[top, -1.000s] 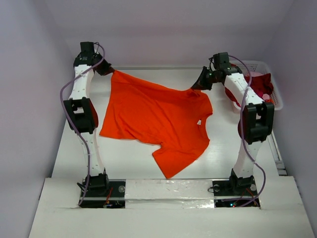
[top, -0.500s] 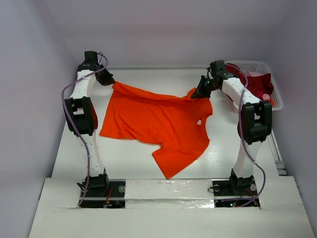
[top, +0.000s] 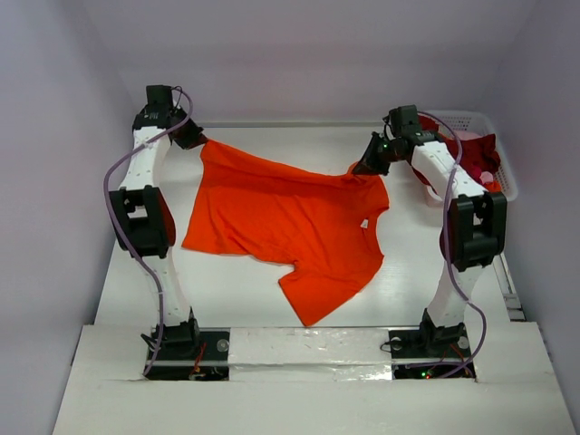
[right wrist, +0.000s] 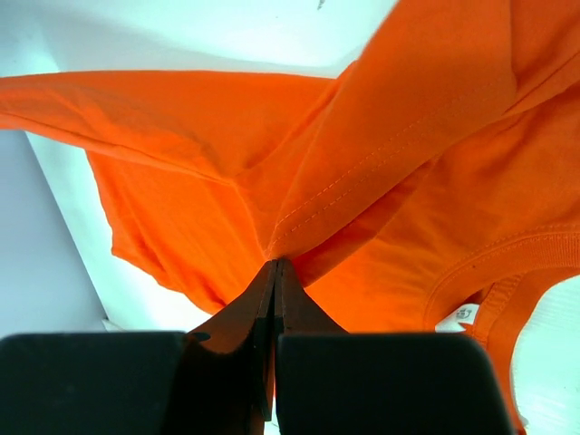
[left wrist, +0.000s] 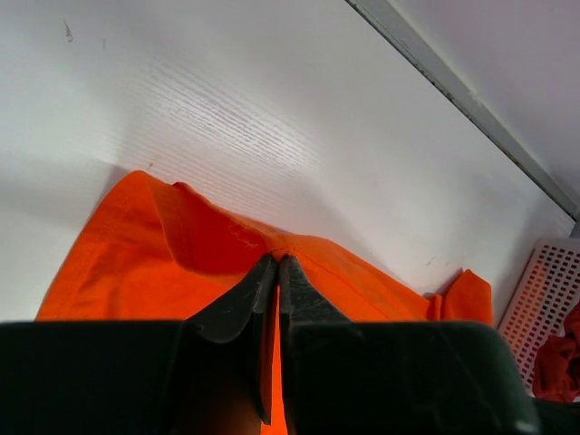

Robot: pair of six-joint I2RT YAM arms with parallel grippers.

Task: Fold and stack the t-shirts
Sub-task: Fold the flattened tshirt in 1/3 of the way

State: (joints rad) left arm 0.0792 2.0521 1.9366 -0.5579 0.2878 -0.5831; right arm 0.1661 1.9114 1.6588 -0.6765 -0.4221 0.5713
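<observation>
The orange shirt [top: 290, 222] lies spread on the surface [top: 227, 294], its far edge lifted; the left hand [top: 197, 140] and the right hand [top: 356, 169] each pinch it (both clamped on cloth).

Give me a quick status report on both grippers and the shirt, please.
Left gripper shut on orange t-shirt. Right gripper likewise. Far edge lifted, rest on table. Nothing obstructing.

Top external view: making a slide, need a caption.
Left gripper and right gripper hold the orange t-shirt by its far edge.
</observation>
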